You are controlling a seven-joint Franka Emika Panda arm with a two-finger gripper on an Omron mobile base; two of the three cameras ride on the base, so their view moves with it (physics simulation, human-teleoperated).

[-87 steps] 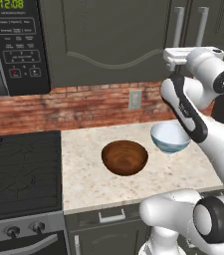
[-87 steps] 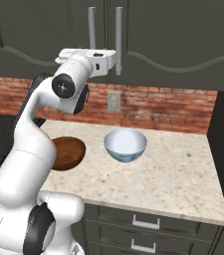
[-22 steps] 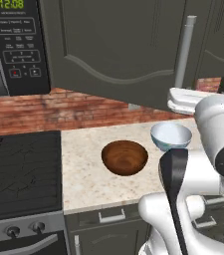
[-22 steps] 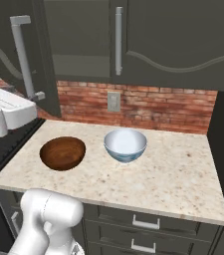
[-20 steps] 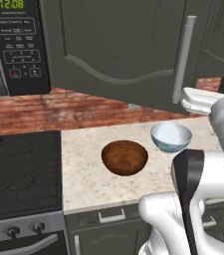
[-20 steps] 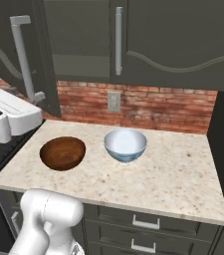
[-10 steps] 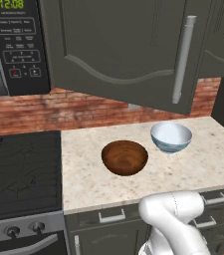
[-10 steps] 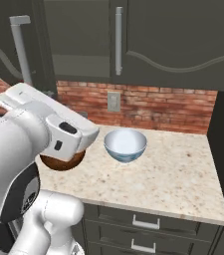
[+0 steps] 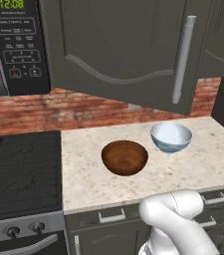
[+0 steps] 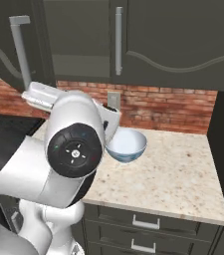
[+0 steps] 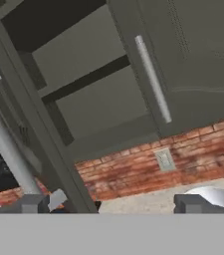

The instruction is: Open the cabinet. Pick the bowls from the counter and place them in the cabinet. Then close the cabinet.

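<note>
The cabinet's left door [image 9: 118,45] stands swung wide open, its grey bar handle [image 9: 182,60] out over the counter [image 9: 83,172]. The shelves inside [image 11: 83,79] are bare, and the right door [image 10: 178,35] is shut. On the counter a brown wooden bowl [image 9: 125,157] sits left of a white bowl [image 9: 171,138] with a pale blue pattern. My gripper [image 11: 113,204] is open with nothing between its fingertips [image 11: 34,204]. It faces the open cabinet from low by the counter, with the white bowl [image 11: 213,196] just beyond its right tip. My arm [image 10: 73,149] hides the brown bowl in the right base view.
A black microwave [image 9: 14,45] hangs left of the cabinet above a black stovetop [image 9: 19,169]. A brick backsplash [image 10: 173,107] with a wall outlet [image 11: 164,159] runs behind the counter. Drawers with short handles [image 10: 143,224] sit below. The open door's edge [image 11: 34,124] stands close on the hand's left.
The cabinet door, shut four seconds ago, stands open and the handle is released. Over the last second my arm swung from the door side down in front of the right base camera.
</note>
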